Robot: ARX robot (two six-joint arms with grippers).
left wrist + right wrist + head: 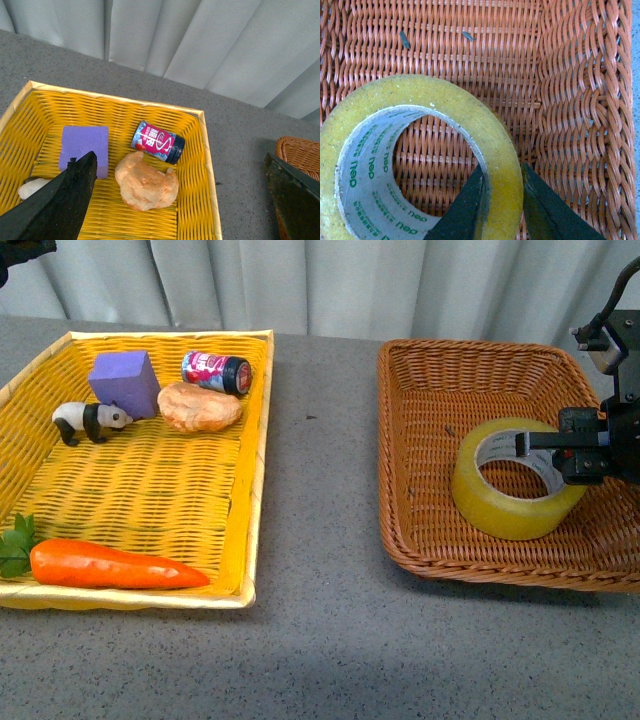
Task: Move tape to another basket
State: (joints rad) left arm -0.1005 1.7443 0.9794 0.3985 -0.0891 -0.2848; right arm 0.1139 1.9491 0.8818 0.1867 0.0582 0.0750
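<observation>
Fingers (466,210) of the right gripper (535,445) pinch the tape (500,508) by its wall at 3 o'clock, the roll tilted inside the brown basket (430,390); best settle it flat before spreading them.

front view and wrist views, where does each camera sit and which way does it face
Front: on the body, facing forward over the yellow basket and brown basket; right fingers show.
Left wrist: on the left arm, looking down at the can and bread; spread left fingers show.
Right wrist: on the right arm, looking into the brown basket; right fingers pinch the tape.
Front and right wrist share the tape.
</observation>
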